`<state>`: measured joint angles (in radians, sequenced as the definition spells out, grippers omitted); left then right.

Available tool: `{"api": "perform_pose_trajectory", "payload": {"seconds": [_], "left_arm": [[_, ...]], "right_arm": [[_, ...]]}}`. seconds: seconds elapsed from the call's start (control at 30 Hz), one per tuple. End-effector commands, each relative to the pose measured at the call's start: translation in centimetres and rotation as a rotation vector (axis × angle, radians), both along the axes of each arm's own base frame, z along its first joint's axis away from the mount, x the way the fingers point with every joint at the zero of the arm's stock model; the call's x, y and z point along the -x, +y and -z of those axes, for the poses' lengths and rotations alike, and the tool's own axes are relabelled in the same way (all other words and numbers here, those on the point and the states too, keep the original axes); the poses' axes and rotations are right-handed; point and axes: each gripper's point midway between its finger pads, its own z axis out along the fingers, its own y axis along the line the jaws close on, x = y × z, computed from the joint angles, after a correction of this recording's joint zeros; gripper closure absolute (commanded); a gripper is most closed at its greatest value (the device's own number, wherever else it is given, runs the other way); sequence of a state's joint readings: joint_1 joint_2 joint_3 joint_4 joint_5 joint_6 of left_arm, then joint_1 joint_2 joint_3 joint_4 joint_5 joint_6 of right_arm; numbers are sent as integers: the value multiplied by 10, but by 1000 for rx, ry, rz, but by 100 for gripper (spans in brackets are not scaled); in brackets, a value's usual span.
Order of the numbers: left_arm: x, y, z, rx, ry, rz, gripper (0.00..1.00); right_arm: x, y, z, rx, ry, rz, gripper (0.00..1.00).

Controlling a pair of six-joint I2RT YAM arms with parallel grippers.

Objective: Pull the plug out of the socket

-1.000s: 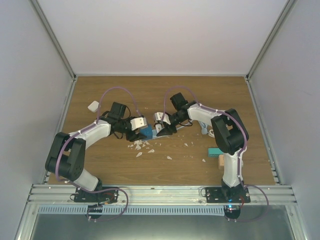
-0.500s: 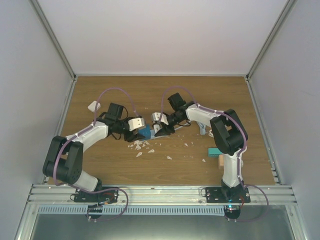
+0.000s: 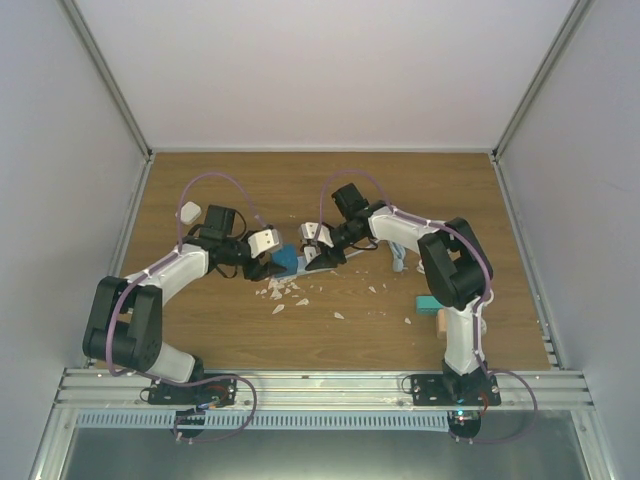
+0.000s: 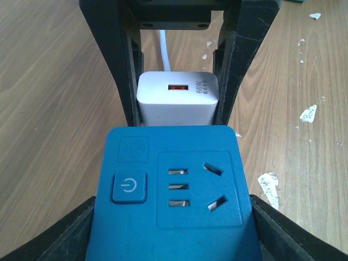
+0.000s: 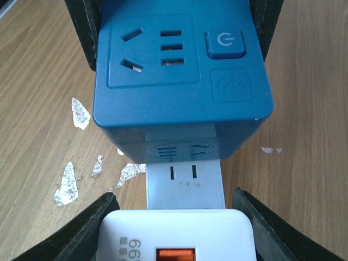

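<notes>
The blue cube socket (image 3: 288,262) sits low over the wooden table between both arms. My left gripper (image 3: 272,262) is shut on the socket (image 4: 174,190), one black finger on each side, with the power button and outlet holes facing the camera. The white plug (image 4: 176,98) is a short way off the socket's far side. My right gripper (image 3: 316,250) is shut on the plug (image 5: 176,236). In the right wrist view a flat white piece (image 5: 185,185) with two slots spans the short gap between the plug and the socket (image 5: 179,60). No prongs show.
White flakes (image 3: 285,292) lie scattered on the table just in front of the socket. A teal block (image 3: 430,303) and a wooden block (image 3: 442,322) lie by the right arm. A small white object (image 3: 187,211) rests at the back left. A white cable (image 3: 400,260) trails right.
Both arms have shifted slightly left and up, carrying socket and plug together. The left elbow has swung outward. Neither grip has changed.
</notes>
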<state>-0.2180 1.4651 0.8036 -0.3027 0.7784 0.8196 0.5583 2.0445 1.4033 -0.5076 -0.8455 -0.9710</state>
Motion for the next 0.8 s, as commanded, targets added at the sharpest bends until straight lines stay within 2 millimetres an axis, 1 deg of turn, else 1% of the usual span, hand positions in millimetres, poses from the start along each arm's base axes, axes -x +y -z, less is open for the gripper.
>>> {"api": "perform_pose_trajectory", "payload": {"seconds": [0.0,0.1,0.17,0.23,0.3,0.43,0.53,0.67,0.7,0.77], "left_arm": [[9,-23,-48,156,-174,164,83],[2,-15,-28,60,-215,170,79],[-1,-12,-20,24,-207,164,76],[-4,-11,-15,8,-190,156,70],[-6,-12,-14,9,-167,145,61],[-10,-15,-11,6,-139,137,36],[-14,-17,-11,2,-139,131,24],[-20,-21,-6,-9,-120,129,15],[-21,-22,-5,-11,-112,131,14],[-21,-23,-1,-20,-98,138,14]], "right_arm": [[-12,-24,64,231,0,86,92],[-12,-24,65,237,1,86,92],[-12,-24,65,239,3,85,92],[-12,-24,66,244,5,84,92],[-12,-23,65,241,6,85,92],[-10,-23,66,238,17,84,92],[-9,-23,66,236,22,83,92],[-9,-21,67,235,20,78,92],[-9,-22,67,236,20,79,92],[-9,-22,67,236,22,78,92]]}}
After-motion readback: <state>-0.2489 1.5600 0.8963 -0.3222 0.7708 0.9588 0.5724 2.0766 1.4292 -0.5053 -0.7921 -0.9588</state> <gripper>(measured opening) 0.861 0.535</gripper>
